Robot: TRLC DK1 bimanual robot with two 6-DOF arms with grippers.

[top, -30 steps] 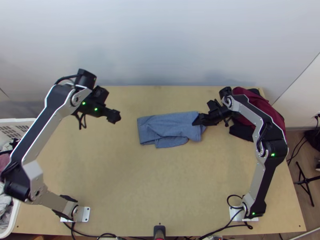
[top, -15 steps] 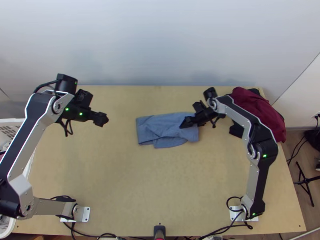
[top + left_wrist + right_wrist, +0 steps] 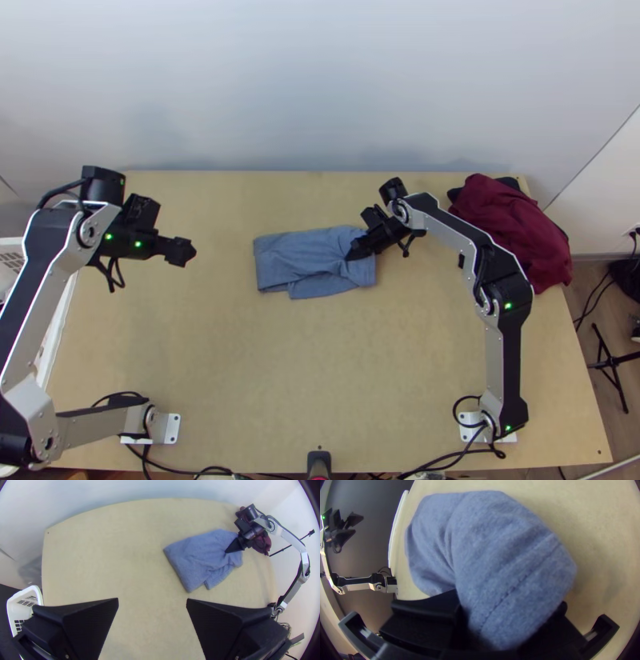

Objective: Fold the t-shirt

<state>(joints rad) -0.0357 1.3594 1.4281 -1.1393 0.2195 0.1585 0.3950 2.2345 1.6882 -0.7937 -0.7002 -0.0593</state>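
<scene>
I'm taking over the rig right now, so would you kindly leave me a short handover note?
Left gripper: open and empty, over bare table left of the shirt.
Right gripper: at the right part of the blue t-shirt, touching the cloth; I can't tell whether it has a firm grip.
Shirt: mid-table, folded into a compact bundle, creased, with a flap sticking out on the near side.
Done: most of the folding, by the look of it.
Left: probably tuck in the flap, smooth the creases and free the right gripper.
Also there: burgundy cloth at the far right.
</scene>
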